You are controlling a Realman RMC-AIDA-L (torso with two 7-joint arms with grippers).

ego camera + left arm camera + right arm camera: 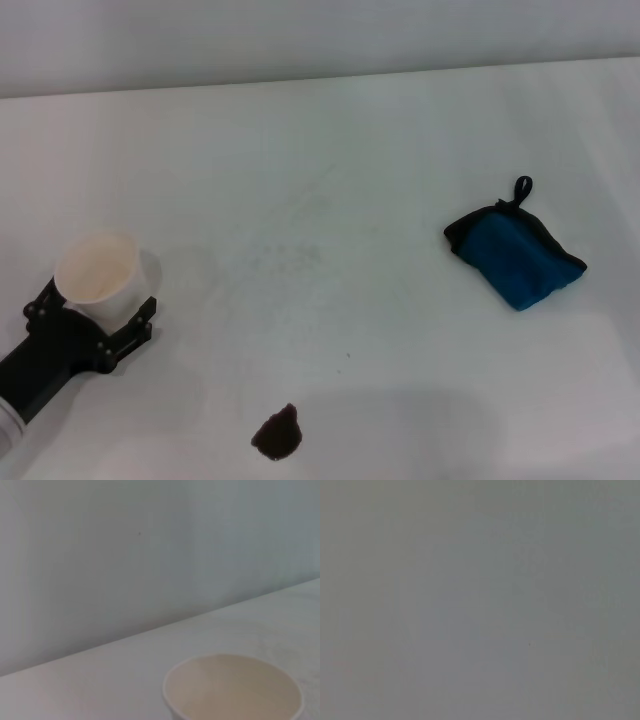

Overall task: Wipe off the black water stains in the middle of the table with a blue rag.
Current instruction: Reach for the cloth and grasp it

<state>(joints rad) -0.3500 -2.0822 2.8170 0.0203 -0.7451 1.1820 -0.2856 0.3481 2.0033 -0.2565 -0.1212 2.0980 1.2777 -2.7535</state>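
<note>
Opening around a white cup (98,270), the left gripper (100,318) sits near the table's (330,150) left edge. Right gripper unseen. Blue rag (515,258) lies toward the right edge, black water stains (278,434) by the near edge.

White cup (232,687) cut off by left wrist view's edge

Left arm: matte black, blocky casing; a white rounded segment shows at the worktop's near left corner.
Left pincer (100,322): black angular bracket — flat plates with small round screws along the edges.
Right arm: not visible.
</note>
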